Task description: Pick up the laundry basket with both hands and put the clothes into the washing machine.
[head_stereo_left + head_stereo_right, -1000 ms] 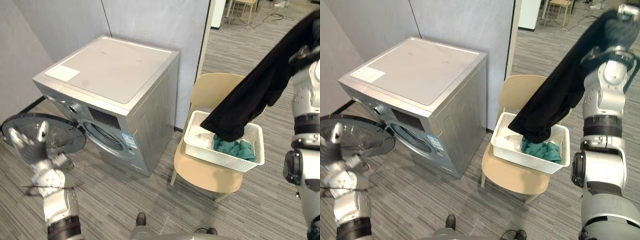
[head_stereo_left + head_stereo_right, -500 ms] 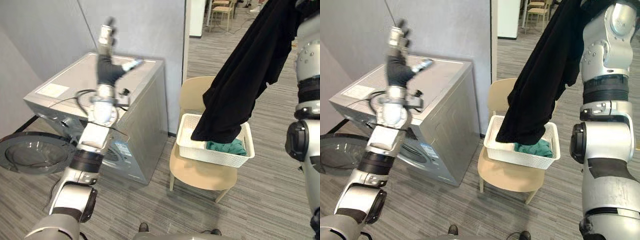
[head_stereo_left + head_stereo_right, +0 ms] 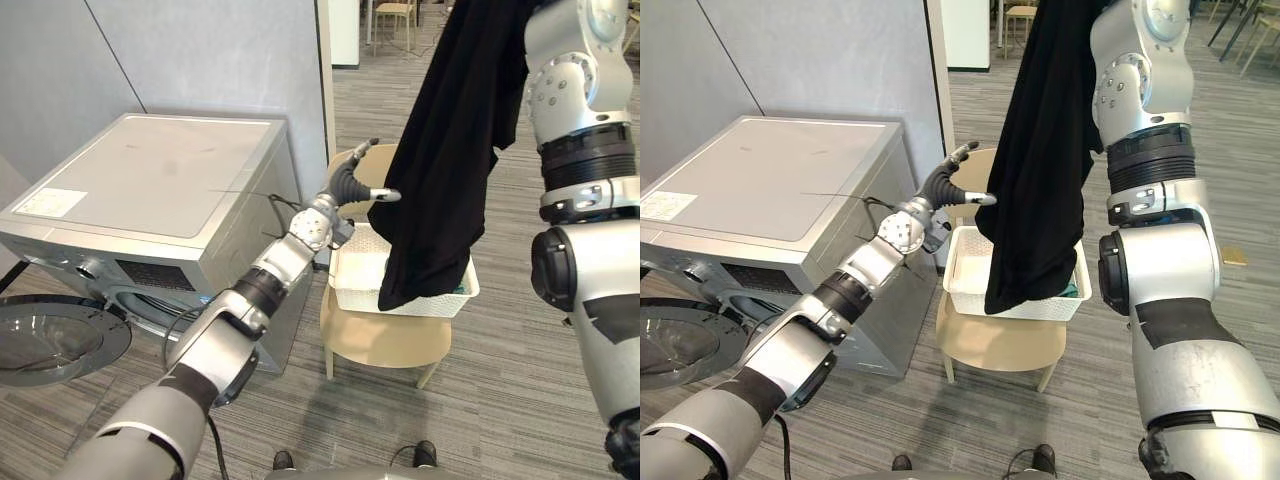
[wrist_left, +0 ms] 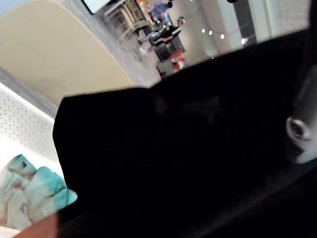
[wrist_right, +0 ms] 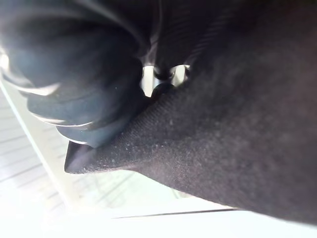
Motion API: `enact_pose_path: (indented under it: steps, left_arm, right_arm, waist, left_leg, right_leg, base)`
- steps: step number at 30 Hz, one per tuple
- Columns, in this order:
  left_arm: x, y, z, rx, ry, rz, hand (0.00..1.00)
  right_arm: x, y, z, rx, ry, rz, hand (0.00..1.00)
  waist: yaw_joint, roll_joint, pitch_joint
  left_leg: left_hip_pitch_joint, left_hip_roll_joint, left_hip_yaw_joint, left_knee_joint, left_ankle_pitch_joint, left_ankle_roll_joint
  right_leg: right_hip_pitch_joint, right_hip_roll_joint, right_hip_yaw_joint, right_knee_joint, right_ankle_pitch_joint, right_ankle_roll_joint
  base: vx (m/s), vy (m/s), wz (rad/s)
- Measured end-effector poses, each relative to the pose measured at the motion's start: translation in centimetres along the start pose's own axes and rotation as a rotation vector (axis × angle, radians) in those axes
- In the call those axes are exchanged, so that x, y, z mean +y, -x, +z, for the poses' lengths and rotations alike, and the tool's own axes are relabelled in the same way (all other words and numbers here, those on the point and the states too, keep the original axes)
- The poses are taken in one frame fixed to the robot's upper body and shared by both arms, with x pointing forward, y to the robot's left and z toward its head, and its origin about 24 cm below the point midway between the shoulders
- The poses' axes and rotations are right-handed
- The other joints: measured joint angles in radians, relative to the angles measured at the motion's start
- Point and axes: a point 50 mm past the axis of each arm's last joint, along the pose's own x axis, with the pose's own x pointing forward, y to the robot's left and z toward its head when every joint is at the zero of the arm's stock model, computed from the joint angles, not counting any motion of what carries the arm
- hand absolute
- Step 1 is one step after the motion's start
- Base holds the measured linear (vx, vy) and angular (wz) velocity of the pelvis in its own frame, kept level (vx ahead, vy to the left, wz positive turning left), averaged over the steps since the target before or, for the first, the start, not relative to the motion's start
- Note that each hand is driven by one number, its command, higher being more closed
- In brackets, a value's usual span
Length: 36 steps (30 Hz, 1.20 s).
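**Left hand swinging across to the hanging garment**

Since half a second ago the left hand (image 3: 350,186) is no longer standing raised over the washing machine (image 3: 150,190). It is now reaching out to the robot's right and arriving at the black garment (image 3: 450,150). Its fingers are lying straight and spread, holding nothing, and the thumb is pointing at the cloth's near edge and seems to be just touching it. The right hand (image 5: 74,74) is carrying the garment from high above. Its wrist view is showing the dark cover pressed into black cloth, and how it is gripping cannot be told.

The garment is hanging with its long axis upright, its lower end dangling over the laundry basket (image 3: 355,297). That basket is sitting toward the back edge of the seat of the chair (image 3: 385,342), with teal clothes (image 4: 29,183) lying inside. The cloth is therefore lying directly to the right of the left hand, at about the garment's middle height. The machine's door (image 3: 55,340) is standing open low on the robot's left, well apart from the garment, so the left hand is the nearer one to the drum. A gather at mid-cloth is probably coming next.
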Motion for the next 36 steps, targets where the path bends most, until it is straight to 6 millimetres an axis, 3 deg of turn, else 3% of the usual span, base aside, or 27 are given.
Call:
enact_pose_path:
  steps: [6,15,21,27,28,29,30,36]
  left_arm:
    - [-0.7,-0.7,0.9,-0.008,-0.02,-0.04,0.0]
    - [-3.6,-1.0,2.0,-0.029,-0.073,-0.175,0.0]
    - [-5.5,-1.6,4.0,-0.068,-0.088,-0.221,0.0]
    - [-6.0,-1.7,4.6,-0.077,-0.059,-0.23,0.0]
    - [-6.1,-1.8,5.0,-0.088,-0.055,-0.231,0.0]
    - [-5.6,-2.4,7.0,-0.14,-0.071,-0.205,0.0]
    - [-5.6,-2.5,7.2,-0.146,-0.071,-0.202,1.0]
    - [-6.1,-2.4,7.6,-0.158,-0.049,-0.198,1.0]
  right_arm:
    - [0.8,0.2,-0.4,0.009,0.003,0.022,1.0]
    - [2.4,0.7,-1.4,0.035,-0.021,0.057,1.0]
    - [3.2,1.1,-2.0,0.052,-0.028,0.08,1.0]
    - [4.3,1.5,-2.7,0.073,-0.056,0.097,1.0]
    - [4.3,1.5,-2.6,0.071,-0.057,0.098,1.0]
    - [4.6,1.8,-2.1,0.041,-0.072,0.123,1.0]
    - [4.6,1.8,-2.0,0.04,-0.072,0.123,1.0]
    - [3.8,2.2,-2.5,0.044,-0.063,0.112,1.0]
  waist:
    - [-0.007,-0.007,0.005]
    - [-0.016,-0.018,0.012]
    - [-0.03,-0.018,0.012]
    - [-0.054,-0.018,0.013]
    - [-0.054,-0.015,0.014]
    - [-0.057,-0.013,0.015]
    - [-0.06,-0.012,0.016]
    - [-0.078,-0.012,0.016]
  left_leg:
    - [0.005,0.0,0.009,0.01,-0.011,-0.002]
    - [0.008,0.0,0.025,0.011,-0.015,-0.002]
    - [0.003,-0.002,0.032,0.01,-0.015,-0.002]
    - [0.009,-0.003,0.058,0.01,-0.015,-0.002]
    - [0.013,-0.003,0.063,0.011,-0.018,-0.002]
    - [0.017,-0.009,0.086,0.011,-0.023,0.0]
    - [0.018,-0.01,0.087,0.011,-0.024,0.001]
    - [0.018,-0.01,0.086,0.011,-0.024,0.001]
  right_leg:
    - [-0.001,0.0,0.014,0.0,0.0,0.0]
    - [-0.008,0.0,0.025,0.001,0.0,0.0]
    - [-0.023,-0.001,0.033,0.007,0.0,0.0]
    - [-0.039,-0.001,0.058,0.011,0.0,0.001]
    - [-0.039,0.0,0.061,0.011,0.0,0.001]
    - [-0.053,-0.003,0.084,0.011,0.005,0.004]
    - [-0.053,-0.004,0.085,0.011,0.005,0.004]
    - [-0.051,-0.004,0.084,0.011,0.006,0.004]
  base:
    - [-0.01,0.017,-0.07]
    - [-0.01,0.01,-0.03]
    - [-0.01,0.013,-0.04]
    - [-0.03,0.013,-0.12]
    - [-0.07,0.032,-0.31]
    - [-0.07,0.034,-0.28]
    - [-0.06,0.033,-0.24]
    - [0.0,0.0,0.0]
